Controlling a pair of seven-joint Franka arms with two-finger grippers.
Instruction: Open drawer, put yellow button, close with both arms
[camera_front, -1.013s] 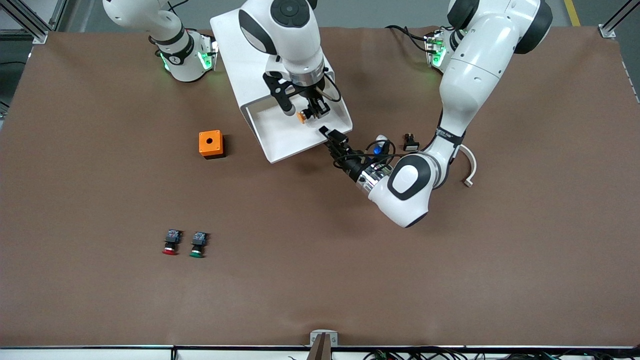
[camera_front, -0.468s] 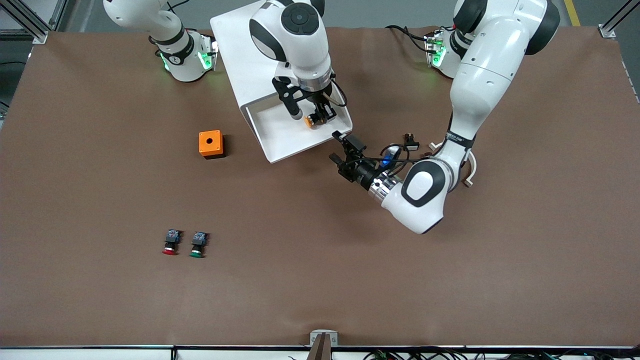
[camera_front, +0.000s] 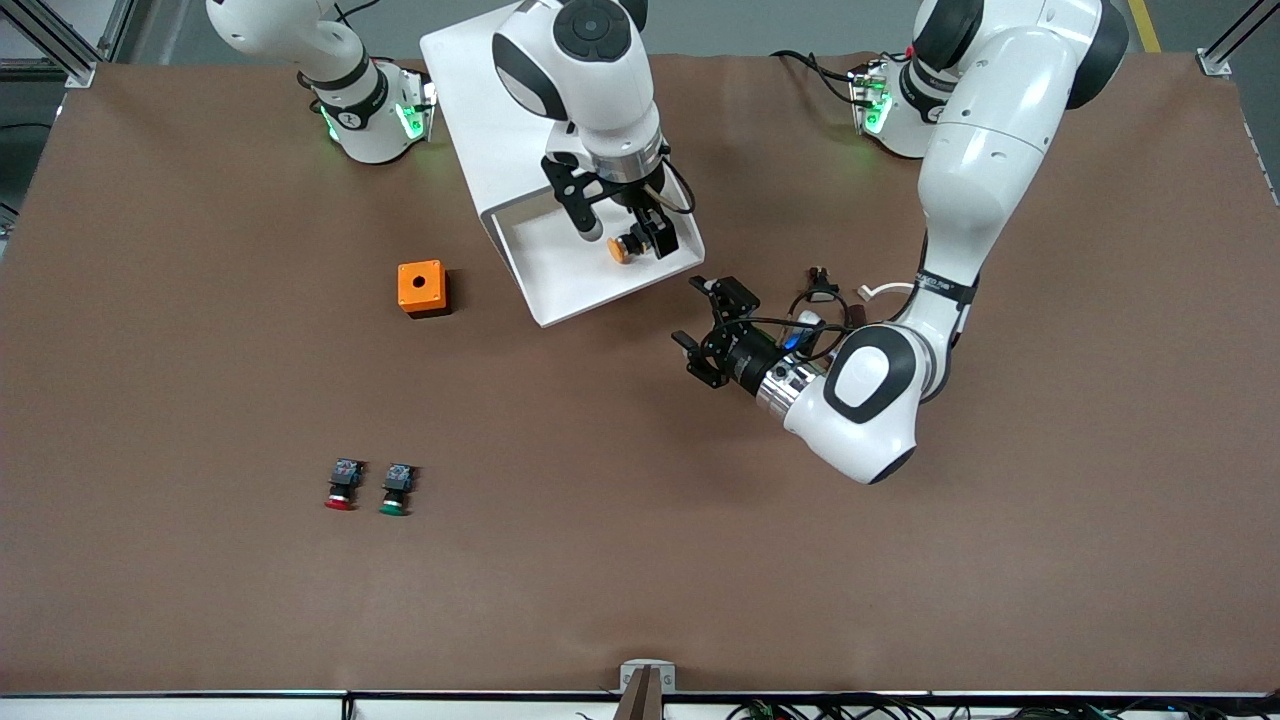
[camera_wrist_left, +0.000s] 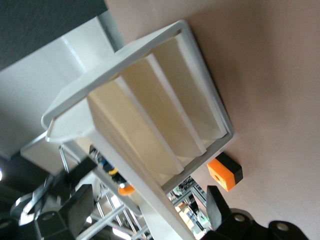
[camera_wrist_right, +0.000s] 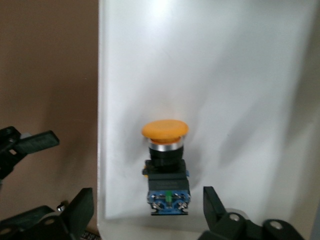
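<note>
Hovering over the pulled-out drawer: right hand, fingers spread wide, gripping nothing.

Yellow button: lying on the drawer's white floor directly under the right hand, between its two fingertips and touching neither in the right wrist view; cap pointing away from the hand's wrist, bluish terminal end toward it. It rests near the drawer wall on the left arm's side.

Drawer: top one of the white cabinet, standing open, its front edge toward the front camera. Lower drawers show cream fronts in the left wrist view, all pushed in.

Left hand: over bare desk just off the drawer's front corner, fingers wide apart, holding nothing, pointed toward the cabinet.

Orange box: a cube with a round hole on top, on the desk beside the drawer, toward the right arm's end, well apart from both hands.

Red button and green button: side by side, just apart, on the desk far from either hand, nearer the front camera than the orange box.

Small black part and white curved piece: on the desk close by the left arm's forearm.
</note>
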